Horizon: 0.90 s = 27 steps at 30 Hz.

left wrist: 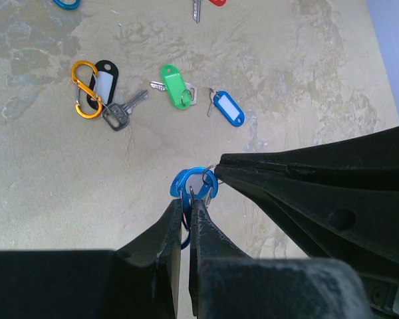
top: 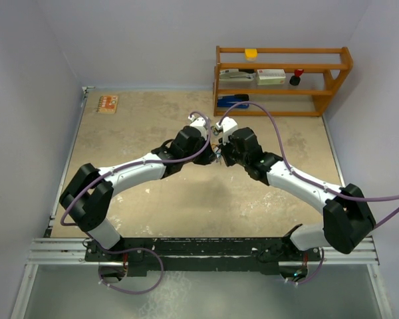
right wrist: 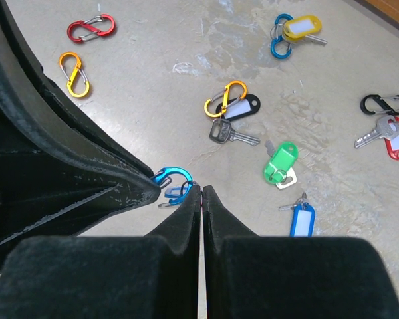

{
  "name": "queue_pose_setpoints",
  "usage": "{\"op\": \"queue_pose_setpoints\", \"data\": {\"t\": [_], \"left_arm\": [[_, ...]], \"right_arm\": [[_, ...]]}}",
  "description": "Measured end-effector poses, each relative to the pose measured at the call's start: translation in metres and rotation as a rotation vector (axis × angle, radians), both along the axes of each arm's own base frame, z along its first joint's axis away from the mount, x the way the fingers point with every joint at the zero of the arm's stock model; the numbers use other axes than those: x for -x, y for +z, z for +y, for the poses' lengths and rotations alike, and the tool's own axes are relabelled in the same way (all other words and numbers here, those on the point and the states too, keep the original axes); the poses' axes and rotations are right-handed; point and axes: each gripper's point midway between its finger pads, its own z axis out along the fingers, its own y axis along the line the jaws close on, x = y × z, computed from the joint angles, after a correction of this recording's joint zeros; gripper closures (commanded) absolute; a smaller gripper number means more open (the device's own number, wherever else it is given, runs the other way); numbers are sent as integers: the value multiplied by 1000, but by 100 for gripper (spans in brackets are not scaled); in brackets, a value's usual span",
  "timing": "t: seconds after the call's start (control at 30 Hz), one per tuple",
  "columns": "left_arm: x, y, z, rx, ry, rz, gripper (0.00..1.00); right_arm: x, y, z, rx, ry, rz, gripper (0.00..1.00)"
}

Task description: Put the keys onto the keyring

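Observation:
My left gripper [left wrist: 187,201] is shut on a blue oval clip [left wrist: 194,183], held above the table. My right gripper [right wrist: 201,187] is shut with its tips against that clip [right wrist: 173,178]. It pinches a small metal ring [right wrist: 187,187], and a blue tag [right wrist: 171,193] shows just beneath. Both grippers meet mid-table [top: 217,143]. Loose keys lie beyond: a green-tagged key [right wrist: 280,161], a blue-tagged key [right wrist: 302,219], a black-tagged key on an orange clip [right wrist: 226,100], a yellow-tagged key on a blue clip [right wrist: 299,28], and a red-tagged key [right wrist: 396,143] by a black clip [right wrist: 384,103].
A red clip [right wrist: 91,28] and an orange clip [right wrist: 74,74] lie apart on the table. A wooden shelf [top: 279,80] with small items stands at the back right. A small orange object [top: 108,104] lies at the back left.

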Motion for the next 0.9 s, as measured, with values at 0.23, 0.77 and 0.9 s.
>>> {"op": "queue_pose_setpoints", "data": {"t": [0.23, 0.77, 0.9], "left_arm": [[1, 2, -3, 8, -8, -6, 46], [-7, 19, 20, 23, 129, -60, 41], [-8, 14, 24, 13, 150, -58, 41]], "right_arm": [[-1, 0, -2, 1, -16, -9, 100], [-8, 1, -12, 26, -65, -30, 100], [-8, 1, -14, 32, -74, -31, 100]]}}
